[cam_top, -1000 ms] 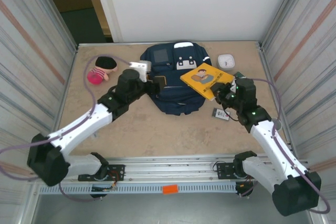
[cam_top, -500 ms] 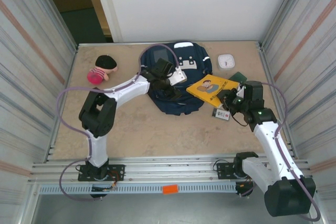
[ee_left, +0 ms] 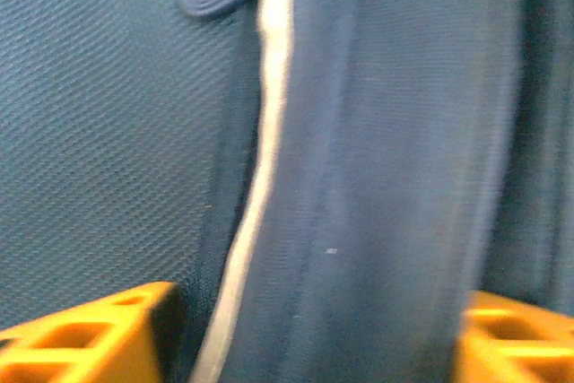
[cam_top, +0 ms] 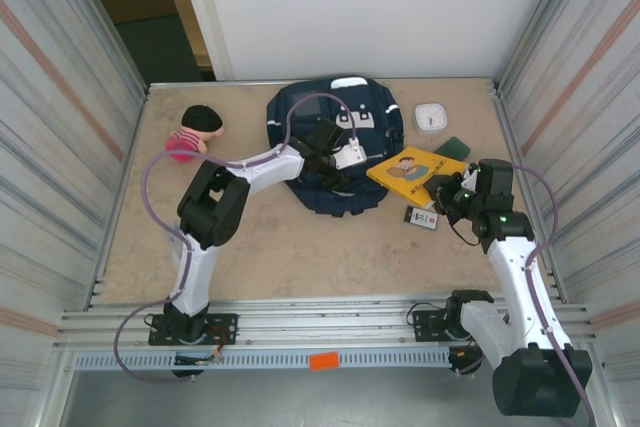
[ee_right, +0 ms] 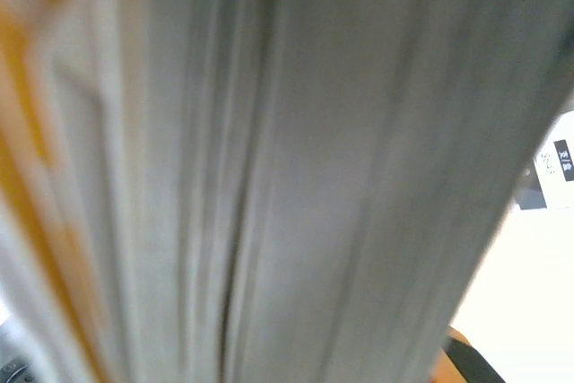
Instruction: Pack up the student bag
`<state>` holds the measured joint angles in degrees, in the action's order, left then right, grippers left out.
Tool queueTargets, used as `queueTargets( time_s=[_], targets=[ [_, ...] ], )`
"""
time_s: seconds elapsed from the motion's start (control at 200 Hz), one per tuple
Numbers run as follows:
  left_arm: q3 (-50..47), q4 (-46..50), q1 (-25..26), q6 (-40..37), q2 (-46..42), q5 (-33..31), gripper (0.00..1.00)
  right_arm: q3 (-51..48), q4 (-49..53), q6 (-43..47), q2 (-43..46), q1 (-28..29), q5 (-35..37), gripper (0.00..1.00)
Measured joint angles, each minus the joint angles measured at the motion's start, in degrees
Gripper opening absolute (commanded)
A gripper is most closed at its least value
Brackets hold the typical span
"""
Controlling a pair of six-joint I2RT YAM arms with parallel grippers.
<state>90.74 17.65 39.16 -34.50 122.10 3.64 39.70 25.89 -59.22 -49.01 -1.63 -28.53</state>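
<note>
Left claw (ee_left: 318,338) spread astride a student bag (cam_top: 296,115) fold; right claw (cam_top: 446,191) apparently pinching yellow book (cam_top: 412,167). Tan desk (cam_top: 300,252), corrugated metal side walls (cam_top: 60,97).

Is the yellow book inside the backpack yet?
Not yet. The yellow book is outside, to the right of the backpack, with its cover in plain view.

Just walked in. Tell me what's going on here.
Two robot arms are packing a navy backpack that lies on the table. The left gripper is down on the bag, its fingers straddling a fold of the fabric; whether it is clamped is unclear. The right gripper holds a yellow book by its edge beside the bag, not yet inside.
</note>
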Motion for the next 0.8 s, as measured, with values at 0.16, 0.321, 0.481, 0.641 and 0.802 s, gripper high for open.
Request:
queueTargets(
  time_s=[0.16,0.321,0.481,0.641,0.802],
  targets=[
    [-3.87,-3.89,0.09,0.96,-2.43,-1.40,0.00,0.00,0.59,1.46,0.00,-0.48,-0.28,0.00],
    [-11.02,-2.58,1.09,5.60,-11.28,-2.27,0.00,0.02,1.09,3.45,-0.02,-2.89,-1.38,0.00],
    [-16.33,2.32,4.57,13.79,-20.96,-3.56,0.00,0.79,2.10,6.19,-1.49,-5.22,-4.20,0.00],
    [-22.10,4.81,7.74,24.44,-27.69,-3.78,0.00,4.24,5.27,9.27,-2.12,-5.53,-6.03,0.00],
    [-24.13,7.39,10.49,34.34,-30.45,-3.58,0.00,5.95,7.37,10.47,0.35,-5.53,-3.98,0.00]
  ],
)
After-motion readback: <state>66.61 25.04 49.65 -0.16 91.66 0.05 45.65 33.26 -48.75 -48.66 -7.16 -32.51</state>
